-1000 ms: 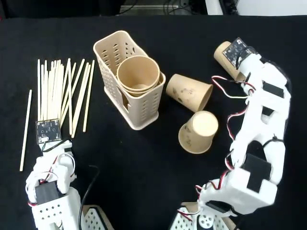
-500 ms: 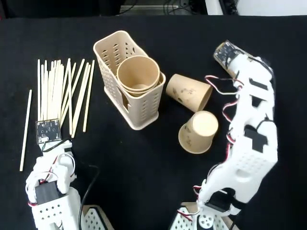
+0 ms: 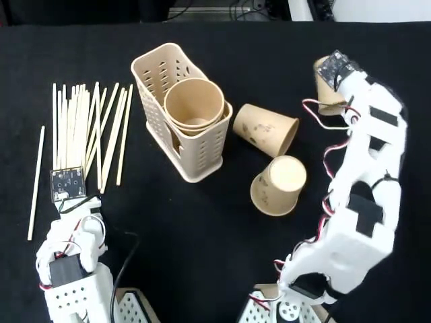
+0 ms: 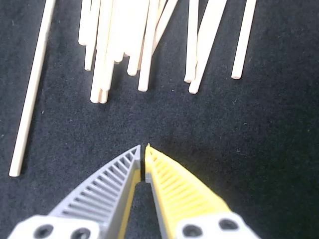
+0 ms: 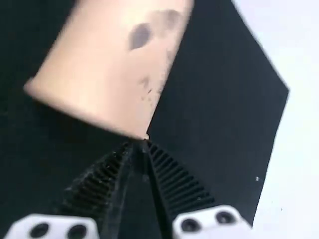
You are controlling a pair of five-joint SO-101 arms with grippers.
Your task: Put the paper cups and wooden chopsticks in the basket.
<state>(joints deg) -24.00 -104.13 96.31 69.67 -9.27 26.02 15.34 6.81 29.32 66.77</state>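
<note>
Jaws of the right gripper (image 5: 144, 144) are seen pressed together at the rim of a paper cup (image 5: 114, 64) lying on its side on the black tabletop (image 3: 202, 235). The left gripper (image 4: 144, 149) is likewise closed and empty, just short of the wooden chopsticks (image 4: 144, 45). Nested cups (image 3: 194, 102) are held upright in the basket (image 3: 158, 74); two more cups (image 3: 264, 129) are left beside it.

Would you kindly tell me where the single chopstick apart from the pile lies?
In the high view the lone chopstick lies flat at the far left, just left of the chopstick pile and apart from it.
</note>
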